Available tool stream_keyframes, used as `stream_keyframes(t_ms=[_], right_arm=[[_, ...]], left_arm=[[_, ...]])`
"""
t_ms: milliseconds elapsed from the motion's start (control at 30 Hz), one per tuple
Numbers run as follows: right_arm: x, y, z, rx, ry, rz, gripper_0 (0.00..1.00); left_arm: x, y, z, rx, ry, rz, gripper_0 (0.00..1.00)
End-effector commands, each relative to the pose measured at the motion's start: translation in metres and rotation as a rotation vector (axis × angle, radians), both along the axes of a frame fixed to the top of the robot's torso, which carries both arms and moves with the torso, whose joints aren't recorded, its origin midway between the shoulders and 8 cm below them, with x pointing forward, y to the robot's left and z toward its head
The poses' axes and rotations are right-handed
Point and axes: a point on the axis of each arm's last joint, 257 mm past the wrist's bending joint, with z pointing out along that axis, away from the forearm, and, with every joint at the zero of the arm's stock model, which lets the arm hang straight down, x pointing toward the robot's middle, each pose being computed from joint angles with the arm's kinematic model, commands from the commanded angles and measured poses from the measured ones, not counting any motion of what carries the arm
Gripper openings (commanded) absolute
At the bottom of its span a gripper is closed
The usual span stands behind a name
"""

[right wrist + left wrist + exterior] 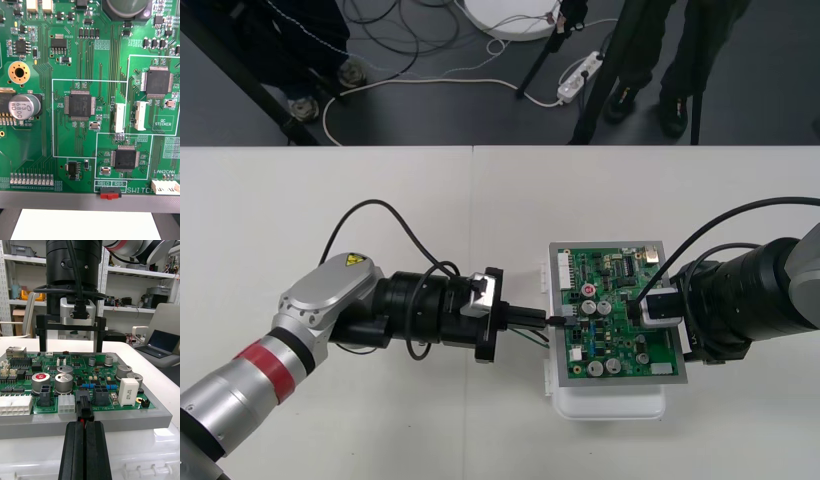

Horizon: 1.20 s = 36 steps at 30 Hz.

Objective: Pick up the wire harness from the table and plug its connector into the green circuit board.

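Left pincer (85, 424) clamps narrow on the plug (83, 405), nosed up to a socket on the board's (620, 345) edge; right pincer (69, 348) spreads wide at the far side. Any tilt could jam it, or shove the board across the bench (380, 200)

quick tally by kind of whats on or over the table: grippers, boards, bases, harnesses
grippers: 2 (left gripper, right gripper)
green circuit board: 1
white base: 1
wire harness: 1
total: 5
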Motion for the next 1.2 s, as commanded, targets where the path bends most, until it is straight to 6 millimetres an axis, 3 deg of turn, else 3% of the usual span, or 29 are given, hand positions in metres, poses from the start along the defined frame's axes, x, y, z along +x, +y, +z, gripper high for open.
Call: stream_keyframes(t_ms=[33, 433, 867, 1133, 1167, 1200], right_arm=[[-0.001, 0.025, 0.011, 0.039, -0.017, 0.056, 1.00], [0.000, 0.024, 0.011, 0.037, -0.020, 0.055, 1.00], [0.008, 0.004, 0.001, -0.001, -0.017, 0.021, 1.00], [0.014, -0.001, 0.005, -0.011, -0.034, 0.020, 1.00], [0.015, -0.003, 0.006, -0.012, -0.035, 0.016, 1.00], [0.015, -0.005, 0.007, -0.013, -0.034, 0.014, 1.00]], left_arm=[[0.000, -0.033, 0.020, -0.039, -0.098, -0.021, 0.00], [-0.001, -0.038, 0.021, -0.043, -0.097, -0.017, 0.00], [0.005, -0.025, 0.016, -0.022, -0.092, -0.003, 0.00], [0.012, -0.011, 0.013, -0.006, -0.089, 0.016, 0.01], [0.014, -0.008, 0.014, -0.005, -0.091, 0.021, 0.02], [0.015, -0.007, 0.015, -0.010, -0.089, 0.024, 0.22]])
